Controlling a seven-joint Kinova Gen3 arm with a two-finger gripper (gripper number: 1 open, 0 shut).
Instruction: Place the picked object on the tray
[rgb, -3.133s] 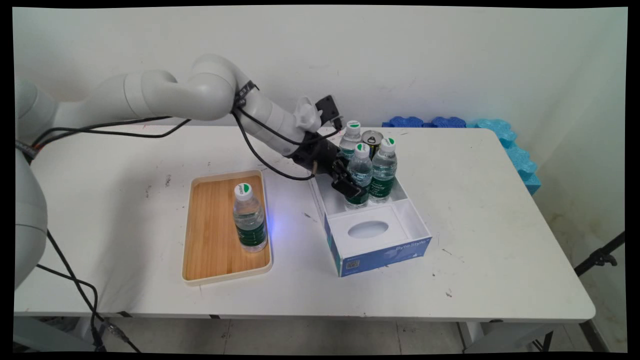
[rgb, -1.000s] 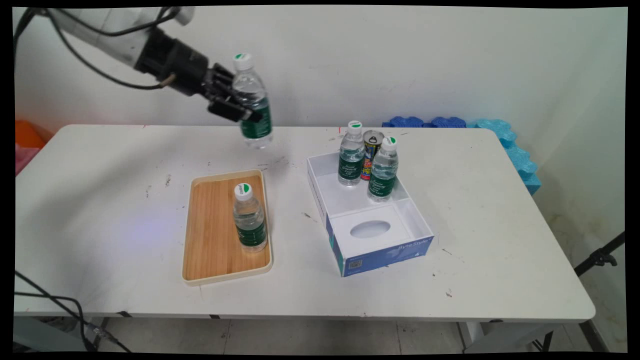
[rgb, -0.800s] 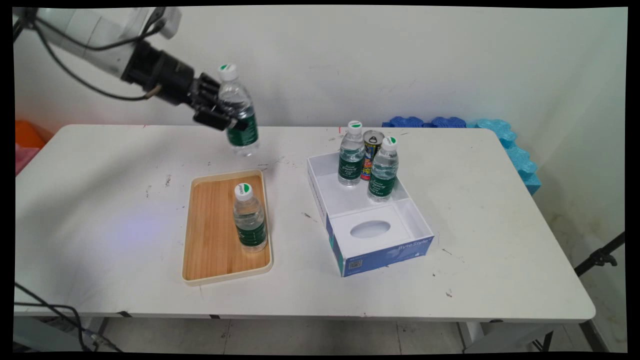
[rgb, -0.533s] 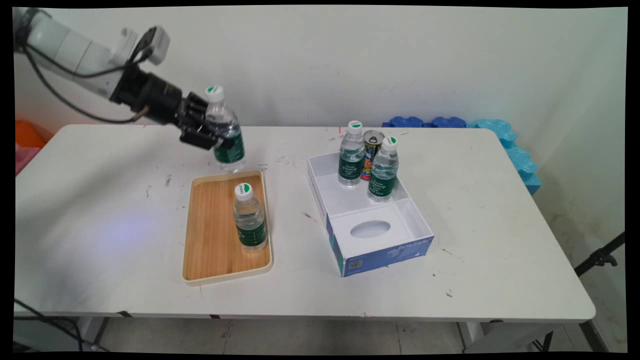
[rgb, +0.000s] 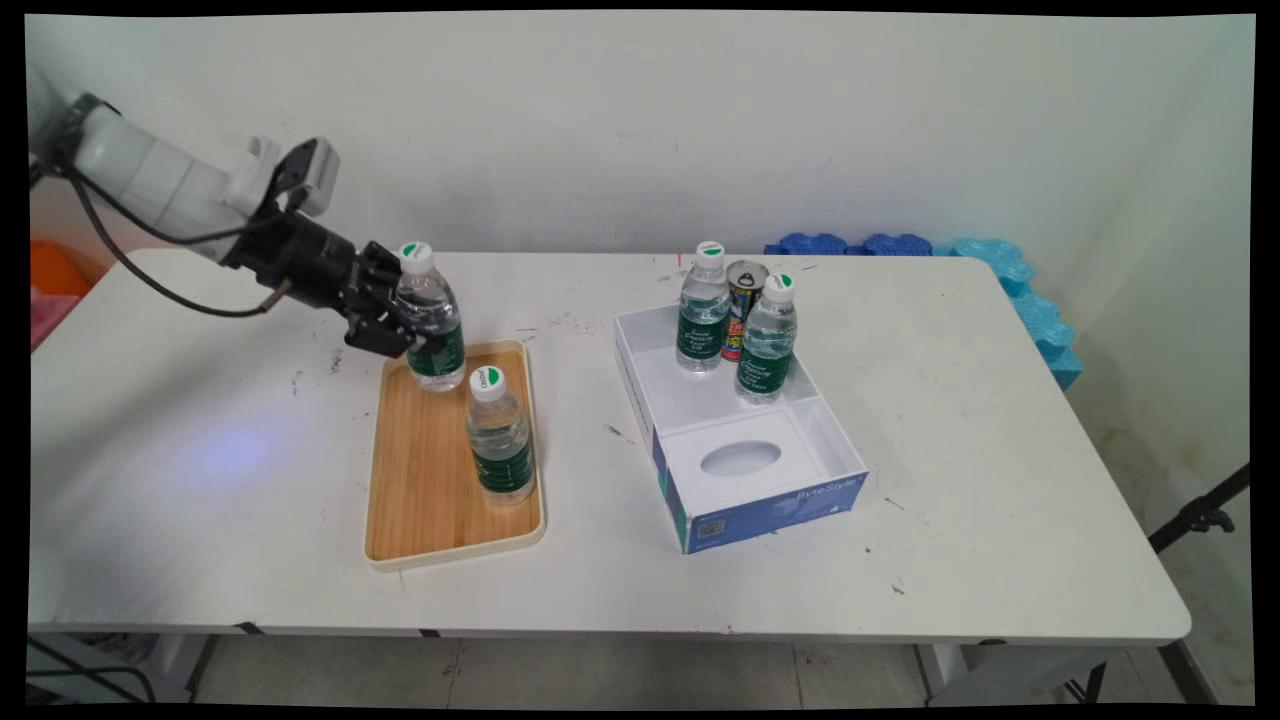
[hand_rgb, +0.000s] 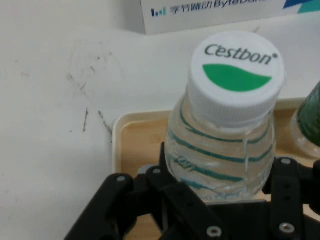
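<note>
Gripper at the far left corner of the wooden tray, jaws clamped on the held water bottle at mid-body, around the top of its green label. Bottle upright, slightly tilted, white cap with green mark on top. Base over the tray's far end; cannot tell whether touching the wood or just above it. Hand view: same bottle between the black fingers, cap reading "Cestbon", cream tray rim and wood surface below it.

Second water bottle upright on the tray, just beside the held one on the near-right side, apart from it. Edge of it visible at the right of the hand view.

Tray flat on the white worktop, left of centre. White-and-blue open box to the right of the tray, well apart. Two more bottles upright in the box's far compartment, an opened can between and behind them. Near compartment of the box has a white insert with an oval cutout. Blue foam pieces at the worktop's far right edge, against the wall.
</note>
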